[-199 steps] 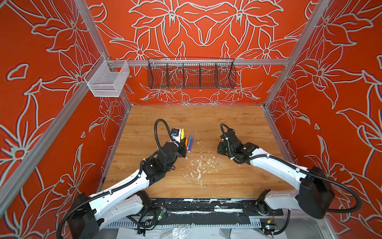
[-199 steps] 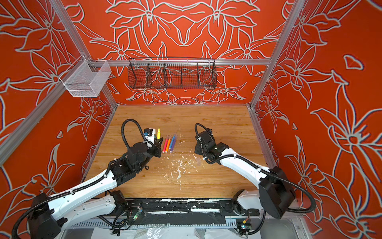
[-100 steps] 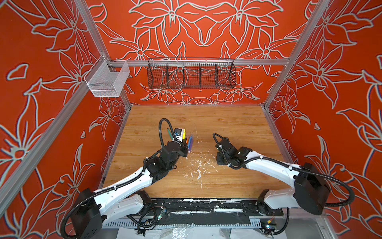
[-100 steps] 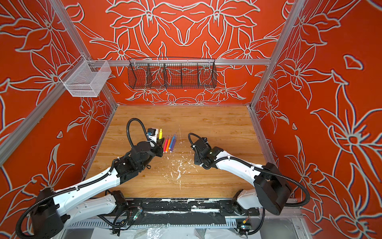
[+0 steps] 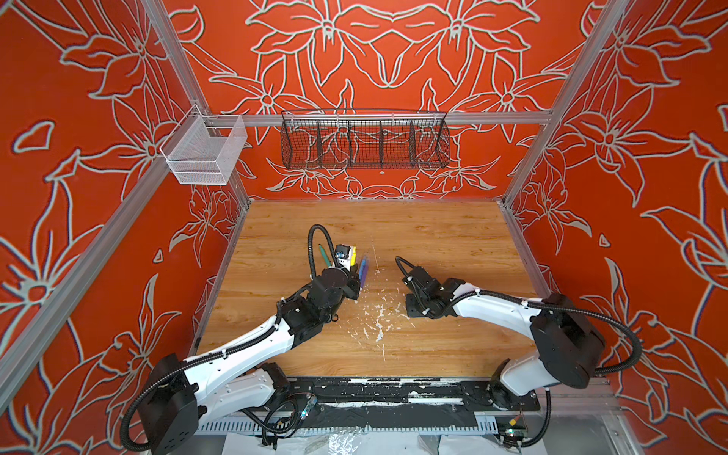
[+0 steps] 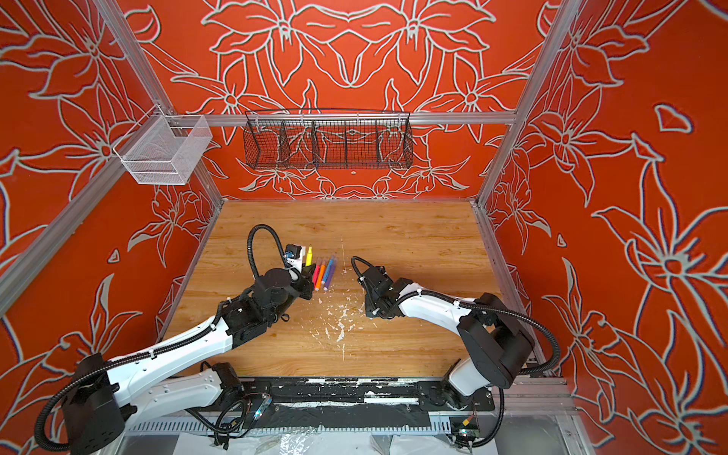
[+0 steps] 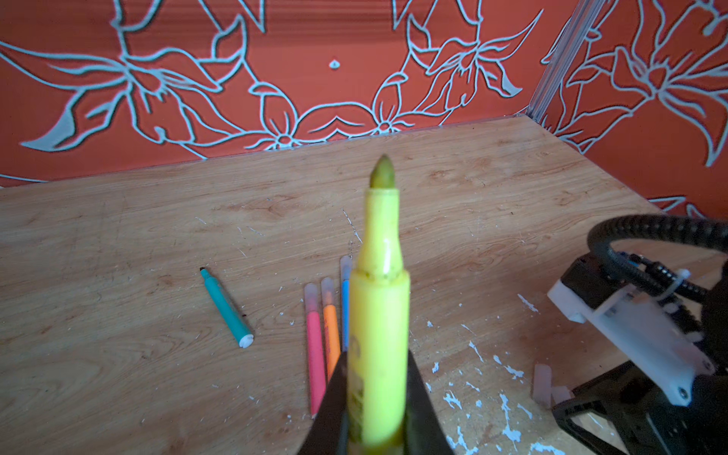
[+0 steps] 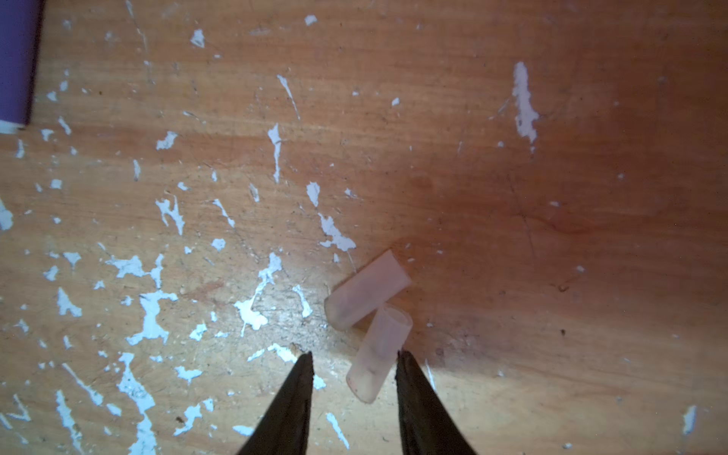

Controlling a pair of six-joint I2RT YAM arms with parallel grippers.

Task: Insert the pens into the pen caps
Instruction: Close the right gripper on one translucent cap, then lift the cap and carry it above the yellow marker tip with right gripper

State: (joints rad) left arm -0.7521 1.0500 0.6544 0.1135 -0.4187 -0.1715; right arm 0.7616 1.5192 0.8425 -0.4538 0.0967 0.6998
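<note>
My left gripper (image 7: 376, 356) is shut on the yellow pen (image 7: 379, 299), which points away from the wrist with its tip bare; both top views show this pen (image 5: 353, 254) (image 6: 309, 255). My right gripper (image 8: 353, 353) is open low over the table, with one clear pen cap (image 8: 378, 350) lying between its jaws and touching one of them. A second pen cap (image 8: 368, 289) lies just beyond it. The green pen (image 7: 226, 307) lies alone, uncapped. Pink (image 7: 315, 354), orange (image 7: 331, 335) and blue (image 7: 345, 315) pens lie side by side with clear caps on. The purple pen (image 6: 331, 273) lies beside them.
White paint flecks (image 8: 149, 311) are scattered over the wooden table (image 5: 433, 244) between the arms. A black wire basket (image 5: 364, 140) hangs on the back wall and a white mesh basket (image 5: 205, 151) on the left wall. Red walls close in three sides.
The right arm has drawn back and lowered its gripper over the caps. The left arm has hardly moved, still holding the yellow pen.
</note>
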